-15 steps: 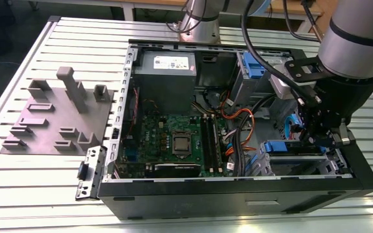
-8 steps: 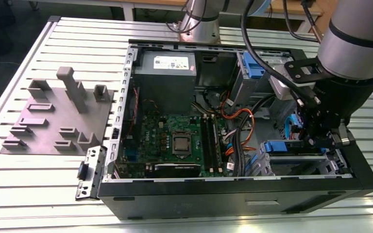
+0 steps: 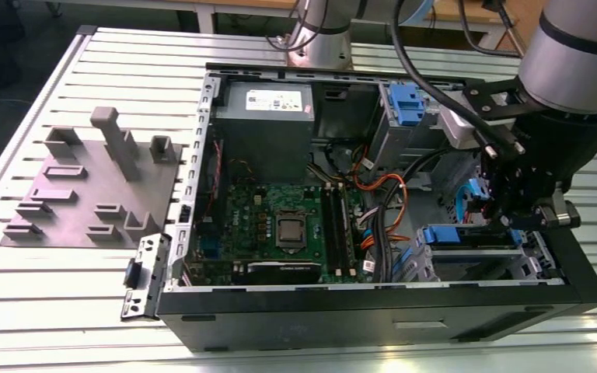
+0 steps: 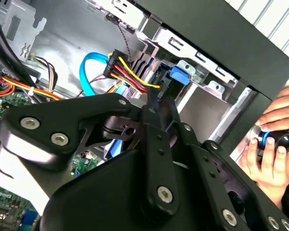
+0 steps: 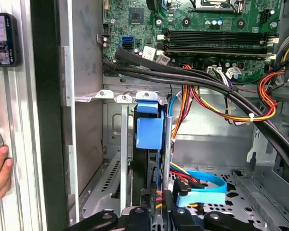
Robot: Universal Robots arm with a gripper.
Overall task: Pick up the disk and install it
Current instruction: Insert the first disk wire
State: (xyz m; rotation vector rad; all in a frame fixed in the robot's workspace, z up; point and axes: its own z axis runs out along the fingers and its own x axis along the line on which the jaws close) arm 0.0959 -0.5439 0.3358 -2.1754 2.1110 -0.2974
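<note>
An open computer case (image 3: 382, 311) lies on a slatted table (image 3: 29, 311). The gripper (image 3: 511, 221) reaches into its drive cage (image 3: 475, 260), seating the disk (image 5: 149, 132). Whether it grips is unclear. Install step; pressing home seems needed.

The exterior view looks down from above at the open computer case (image 3: 382, 194) on the slatted table (image 3: 29, 280). Both wrist views sit close inside it, sharing the blue-tabbed drive cage (image 5: 149, 130) (image 4: 178, 77) near the case's right wall.

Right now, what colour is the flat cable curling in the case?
Light blue; the flat cable shows best in the first wrist view.
</note>
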